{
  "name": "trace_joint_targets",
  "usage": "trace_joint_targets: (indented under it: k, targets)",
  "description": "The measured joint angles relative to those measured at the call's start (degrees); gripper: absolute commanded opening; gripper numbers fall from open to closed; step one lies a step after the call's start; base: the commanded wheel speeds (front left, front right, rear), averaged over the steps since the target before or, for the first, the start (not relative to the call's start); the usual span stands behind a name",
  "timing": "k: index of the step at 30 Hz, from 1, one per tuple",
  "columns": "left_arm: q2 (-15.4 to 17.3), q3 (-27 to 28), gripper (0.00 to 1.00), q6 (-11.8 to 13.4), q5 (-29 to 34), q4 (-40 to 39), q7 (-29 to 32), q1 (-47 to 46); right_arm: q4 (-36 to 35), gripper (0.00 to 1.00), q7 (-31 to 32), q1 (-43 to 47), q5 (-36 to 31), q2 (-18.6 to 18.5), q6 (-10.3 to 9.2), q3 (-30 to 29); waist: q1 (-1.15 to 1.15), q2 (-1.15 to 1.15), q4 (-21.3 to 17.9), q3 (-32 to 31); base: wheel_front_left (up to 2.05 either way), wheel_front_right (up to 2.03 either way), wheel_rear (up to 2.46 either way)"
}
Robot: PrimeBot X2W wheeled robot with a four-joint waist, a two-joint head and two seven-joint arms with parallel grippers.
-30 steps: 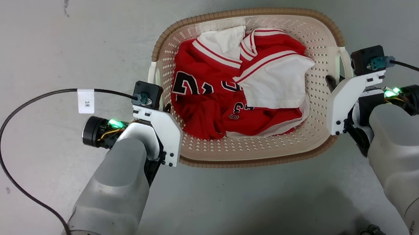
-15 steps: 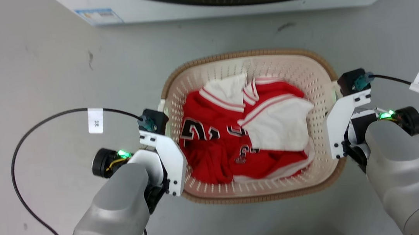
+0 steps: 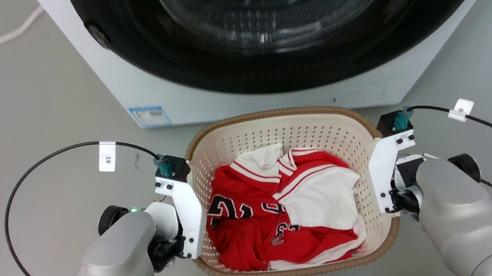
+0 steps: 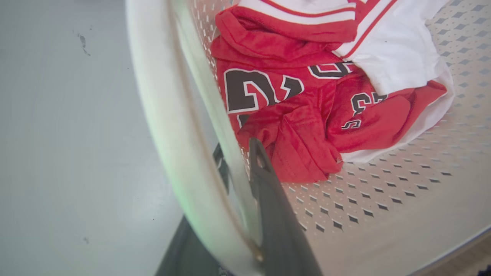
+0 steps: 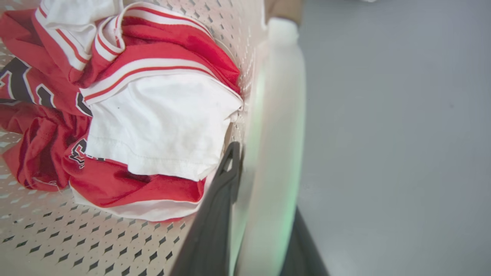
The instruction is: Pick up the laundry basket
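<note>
Cream-walled, gripped at both sides: holds laundry basket point(image 3: 280, 115) clamped in left hand point(image 4: 237, 153) and right hand point(image 5: 249, 153); next, likely raise evenly, level

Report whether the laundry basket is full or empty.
Partly full: crumpled red and white jerseys lie in the laundry basket, with bare perforated floor showing around them.

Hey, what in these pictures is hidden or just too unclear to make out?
Laundry basket underside: head view, its own perforated floor hides it.
Washing machine top: head view, cut off by the upper edge.
Machine's label: head view, too small to read.
Red jersey lettering: all views, folds cover part.
</note>
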Motion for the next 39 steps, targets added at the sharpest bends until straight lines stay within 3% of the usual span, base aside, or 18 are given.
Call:
trace_joint_targets:
  k: [7,17,39]
  targets:
    - [3.53,-3.21,0.00,0.00,-5.15,-3.18,5.02,0.04,-1.56,0.00,4.91,1.31,8.24,0.13,-0.01,6.08,0.00,0.00,-0.50,-7.95,0.00,0.00,0.00]
    - [5.70,-6.58,0.00,0.04,-10.53,-5.05,11.29,0.48,-4.39,0.00,12.01,2.75,15.07,-0.01,-0.04,13.62,0.00,0.00,-1.40,-15.78,0.00,0.00,0.00]
    - [6.42,-9.80,0.00,0.05,-16.35,-6.41,13.85,2.63,-8.61,0.00,19.89,5.38,24.63,-2.82,-0.14,22.15,0.01,0.00,-2.03,-19.88,0.00,0.00,0.00]
